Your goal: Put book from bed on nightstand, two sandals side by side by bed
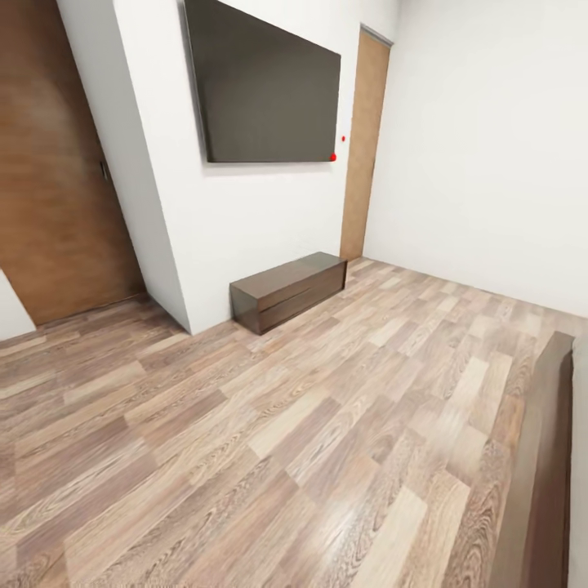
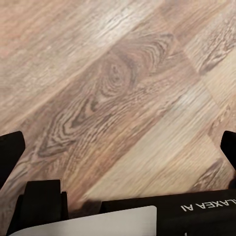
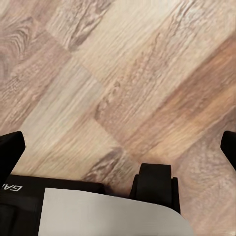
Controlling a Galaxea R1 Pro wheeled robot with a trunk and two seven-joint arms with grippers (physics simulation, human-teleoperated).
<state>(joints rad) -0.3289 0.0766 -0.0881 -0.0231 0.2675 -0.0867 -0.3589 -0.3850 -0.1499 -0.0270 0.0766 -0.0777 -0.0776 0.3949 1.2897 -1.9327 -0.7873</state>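
I am in the bedroom, over its brown wood-plank floor [image 1: 269, 425]. A strip of the bed's dark wooden frame [image 1: 539, 474] runs along the right edge of the head view, with a sliver of pale mattress [image 1: 581, 457] beside it. The book, the sandals and the nightstand are out of view. My left gripper [image 2: 118, 147] hangs open over bare planks, its black fingertips [image 2: 10, 152] far apart. My right gripper [image 3: 118, 150] is open too, with just floor between its fingertips [image 3: 11, 150].
A long dark wooden bench [image 1: 290, 290] stands against the white wall under a large black screen [image 1: 265, 86]. A brown door [image 1: 363, 147] is at the back, and a wider wooden door [image 1: 57, 171] at the left. A white wall [image 1: 490, 139] closes the right.
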